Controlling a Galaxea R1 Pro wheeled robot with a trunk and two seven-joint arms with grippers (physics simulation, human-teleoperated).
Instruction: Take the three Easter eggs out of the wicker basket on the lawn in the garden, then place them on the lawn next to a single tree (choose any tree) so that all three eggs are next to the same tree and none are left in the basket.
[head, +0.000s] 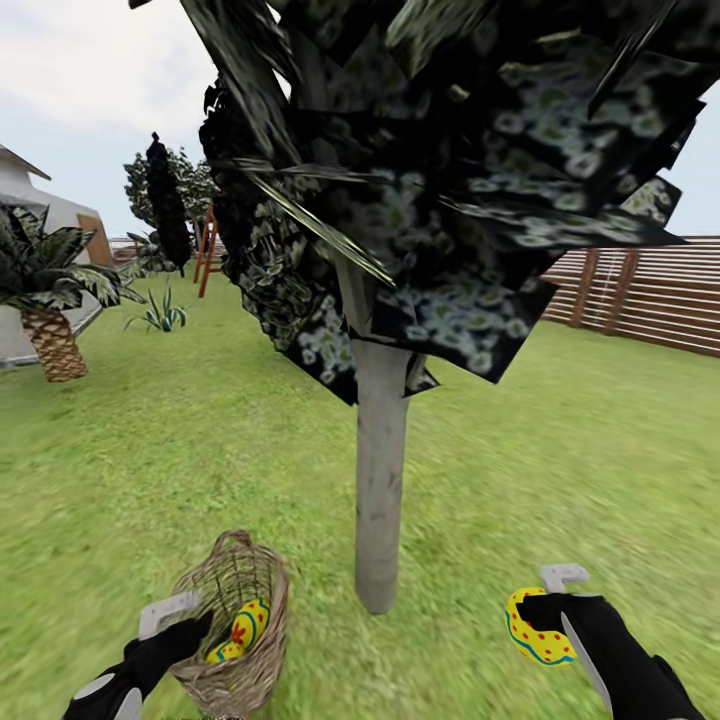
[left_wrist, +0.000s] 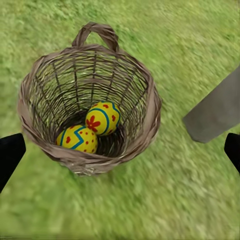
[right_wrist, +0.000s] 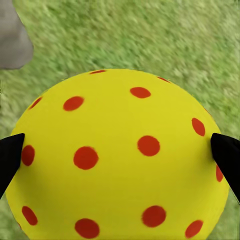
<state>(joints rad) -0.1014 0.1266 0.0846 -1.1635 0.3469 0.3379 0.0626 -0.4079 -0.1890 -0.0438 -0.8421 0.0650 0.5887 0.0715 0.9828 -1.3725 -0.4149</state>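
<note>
R gripper (head: 545, 605): clamped on red-dotted egg (head: 535, 627), held above lawn (head: 560, 450), tree trunk (head: 381, 480) just to its left.
L gripper (head: 185, 612): fingers spread, grasping nothing; right at wicker basket (head: 235, 640) rim.
Basket: 2 eggs (left_wrist: 102, 118) (left_wrist: 77, 139) inside, touching, on lawn beside trunk.

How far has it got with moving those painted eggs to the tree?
One dotted egg is out, gripped in the right gripper near the tree, not yet on the lawn. Two eggs remain in the wicker basket, beside the left gripper.
</note>
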